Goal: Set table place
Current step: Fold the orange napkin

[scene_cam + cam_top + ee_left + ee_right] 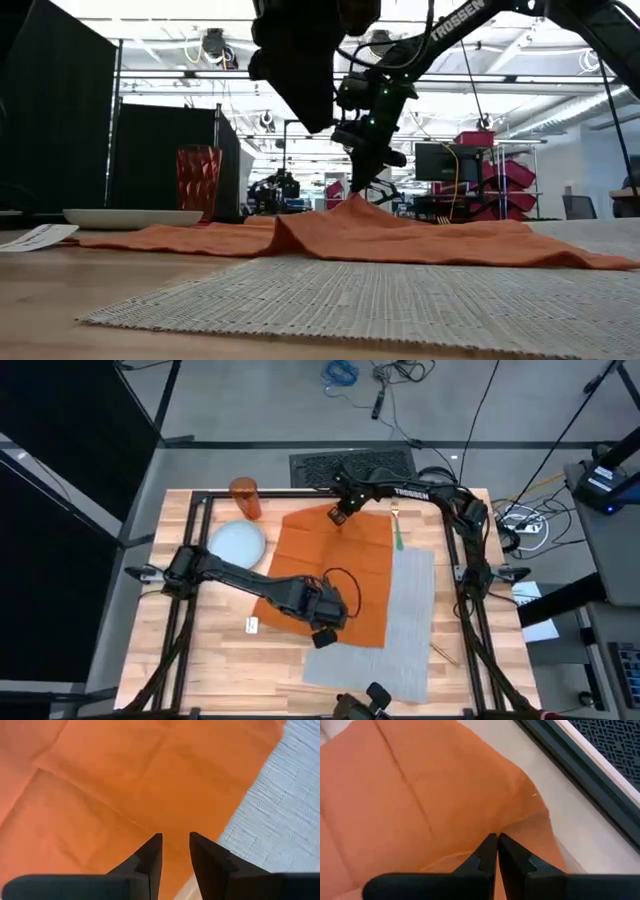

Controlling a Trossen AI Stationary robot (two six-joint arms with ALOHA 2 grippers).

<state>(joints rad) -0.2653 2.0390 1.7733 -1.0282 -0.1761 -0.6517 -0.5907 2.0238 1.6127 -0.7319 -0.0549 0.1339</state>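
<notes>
An orange napkin (330, 570) lies spread in the middle of the table, its right part on the grey placemat (412, 622). My right gripper (338, 516) stands at the napkin's far edge, shut on the cloth. Over the napkin's near part my left gripper (175, 845) hangs open above the cloth, touching nothing. The pale-blue plate (240, 542) and the orange tumbler (245, 497) stand at the far left. A green-handled fork (397, 532) lies beside the napkin's far right corner. My right gripper pinches the napkin near its far edge (520, 827) between its two fingers, coming from above and pointing down. The cloth there is drawn up into a small peak (352, 207). The rest of the napkin lies slack on the table and placemat.
A small white card (252, 624) lies on the wood left of the napkin. A gold piece of cutlery (445, 653) lies off the placemat's near right side. The black frame (200, 510) runs along the table's edges.
</notes>
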